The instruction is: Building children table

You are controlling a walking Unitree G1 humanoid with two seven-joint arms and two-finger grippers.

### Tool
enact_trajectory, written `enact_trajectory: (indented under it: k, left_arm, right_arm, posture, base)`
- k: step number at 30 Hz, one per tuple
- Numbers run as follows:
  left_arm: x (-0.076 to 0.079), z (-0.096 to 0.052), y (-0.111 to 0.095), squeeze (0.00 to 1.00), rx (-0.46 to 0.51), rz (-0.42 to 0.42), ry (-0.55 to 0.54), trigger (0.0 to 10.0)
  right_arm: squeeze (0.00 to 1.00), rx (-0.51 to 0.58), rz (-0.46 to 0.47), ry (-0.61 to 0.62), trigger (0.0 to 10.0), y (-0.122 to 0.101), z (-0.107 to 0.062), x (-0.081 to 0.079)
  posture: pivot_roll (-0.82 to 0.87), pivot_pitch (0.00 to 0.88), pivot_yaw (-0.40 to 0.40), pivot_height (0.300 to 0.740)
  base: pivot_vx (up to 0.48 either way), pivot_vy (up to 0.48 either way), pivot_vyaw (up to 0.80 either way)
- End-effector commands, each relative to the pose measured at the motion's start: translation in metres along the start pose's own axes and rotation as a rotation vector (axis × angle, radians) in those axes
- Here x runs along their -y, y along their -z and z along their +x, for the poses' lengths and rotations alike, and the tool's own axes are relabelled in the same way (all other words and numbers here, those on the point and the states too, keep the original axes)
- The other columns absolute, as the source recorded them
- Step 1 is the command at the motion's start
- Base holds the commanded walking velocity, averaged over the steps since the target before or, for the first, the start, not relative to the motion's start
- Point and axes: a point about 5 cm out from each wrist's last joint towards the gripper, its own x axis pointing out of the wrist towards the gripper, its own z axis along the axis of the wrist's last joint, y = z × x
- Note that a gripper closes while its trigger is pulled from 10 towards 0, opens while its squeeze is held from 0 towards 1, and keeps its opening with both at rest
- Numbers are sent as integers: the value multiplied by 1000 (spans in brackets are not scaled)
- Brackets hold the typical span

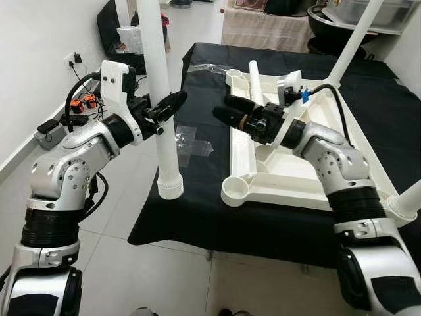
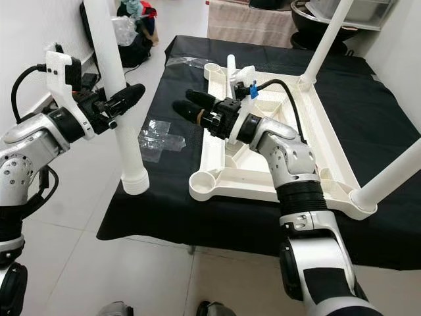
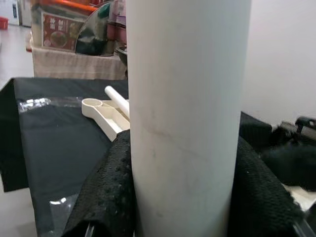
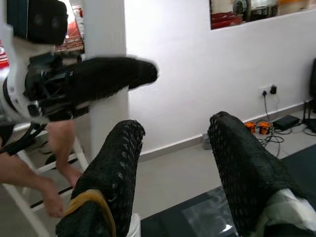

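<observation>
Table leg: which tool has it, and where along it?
Left tool is shut on the white table leg, gripping mid-shaft, well above its flared lower end, leg upright. Right tool is open and holds nothing.

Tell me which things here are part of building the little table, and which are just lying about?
For the job: white leg held upright in left gripper; upturned tabletop with two legs fitted; open right gripper reaching over.

Lying about: plastic wrap, wall cables, black cloth.

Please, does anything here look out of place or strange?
Mostly normal for assembly. The white tabletop lies upside down on the black cloth with legs pointing up, and crumpled clear plastic wrap lies beside it. The left gripper holds one loose leg off the table edge.
</observation>
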Motion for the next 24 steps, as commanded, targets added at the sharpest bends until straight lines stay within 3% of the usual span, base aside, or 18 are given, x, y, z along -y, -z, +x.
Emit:
enact_trajectory:
  k: [1,7,13,19,24]
  left_arm:
    - [2,3,-8,0,23,43,21,10000]
    - [5,9,-20,0,80,122,26,10000]
    - [10,14,-21,0,101,146,46,10000]
    - [10,18,-19,0,103,154,58,10000]
    - [12,22,-19,0,114,166,68,10000]
  right_arm:
    - [0,-29,2,-16,10000,9,1,-3]
    - [0,-19,25,71,10000,24,12,-12]
    - [0,6,66,47,10000,28,13,-26]
    - [0,21,102,58,10000,28,13,-28]
    - [0,20,64,90,10000,30,16,-28]
  posture:
    - [54,59,-65,740]
    - [50,43,-56,740]
    - [46,30,-54,740]
    - [43,25,-54,740]
    - [39,15,-57,740]
  base:
    - [0,0,0]
    - [0,0,0]
    - [0,0,0]
    - [0,0,0]
    - [0,0,0]
